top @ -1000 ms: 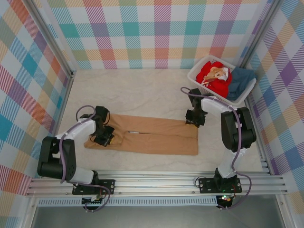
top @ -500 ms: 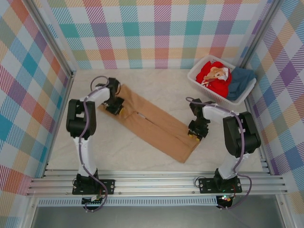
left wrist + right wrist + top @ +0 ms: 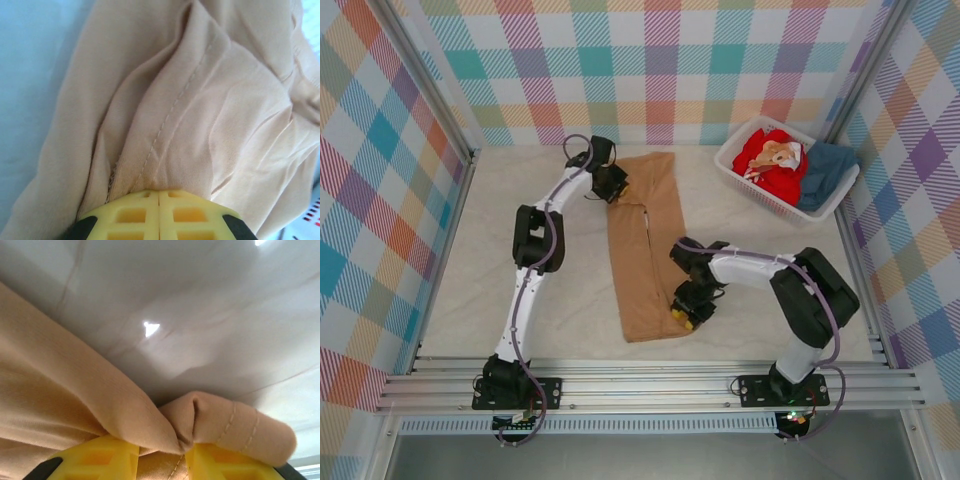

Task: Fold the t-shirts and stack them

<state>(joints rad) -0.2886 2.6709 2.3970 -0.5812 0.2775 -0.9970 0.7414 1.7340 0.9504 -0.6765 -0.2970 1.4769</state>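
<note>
L arm [image 3: 535, 240] stretched way out to the far side, nearly straight, left gripper [image 3: 612, 186] pinched tight on the tan trousers [image 3: 645, 270]. R arm [image 3: 760, 268] bent, forearm reaching left twd the middle, right gripper [image 3: 684, 313] clamped on them too.

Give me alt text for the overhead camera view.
A folded tan-brown pair of cloth trousers lies on a pale table, the robot's left hand gripping its far end, the right hand its near end. A white slatted plastic basket sits far right.
</note>
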